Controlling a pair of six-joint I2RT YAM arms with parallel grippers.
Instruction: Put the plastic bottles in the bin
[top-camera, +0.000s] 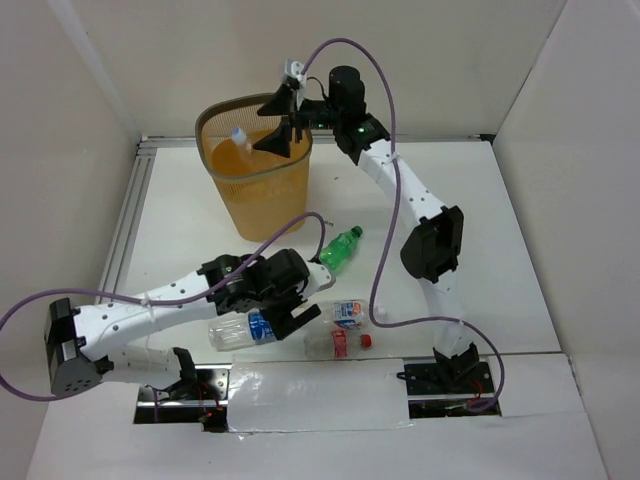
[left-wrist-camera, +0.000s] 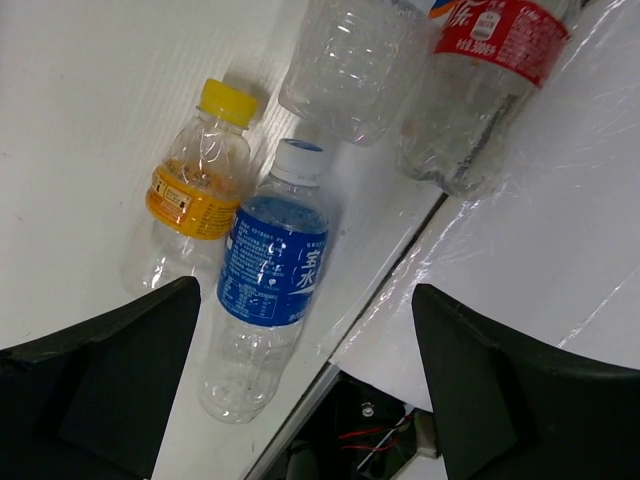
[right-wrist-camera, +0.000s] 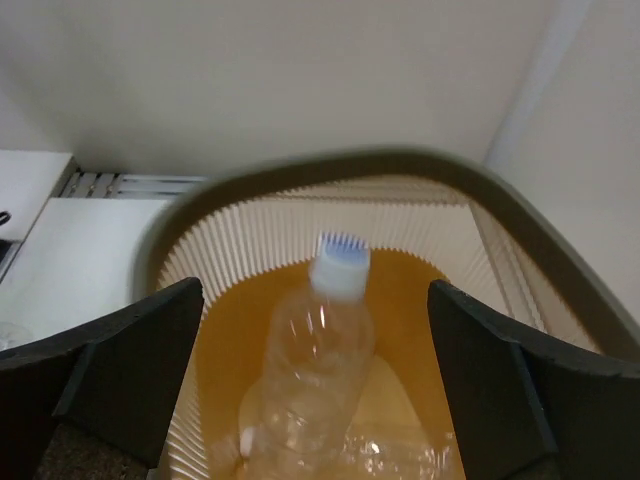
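Note:
My right gripper (top-camera: 279, 122) (right-wrist-camera: 315, 295) hangs open over the mouth of the orange mesh bin (top-camera: 258, 195) (right-wrist-camera: 205, 240). Below it, a clear bottle with a white-blue cap (right-wrist-camera: 318, 365) (top-camera: 240, 140) is loose inside the bin, free of the fingers. My left gripper (top-camera: 287, 310) (left-wrist-camera: 305, 330) stands open low over bottles lying on the table. A blue-label bottle (left-wrist-camera: 265, 275) (top-camera: 243, 331) lies below its fingers, untouched. A yellow-capped bottle (left-wrist-camera: 195, 185) lies beside it. A clear bottle (left-wrist-camera: 355, 60) and a red-label bottle (left-wrist-camera: 490, 70) (top-camera: 335, 344) lie beyond.
A green bottle (top-camera: 340, 249) lies on the table right of the left wrist, and a bottle with a blue and orange label (top-camera: 350, 312) lies near the red-label one. White walls enclose the table. A slot with wiring (left-wrist-camera: 370, 420) opens at the near edge.

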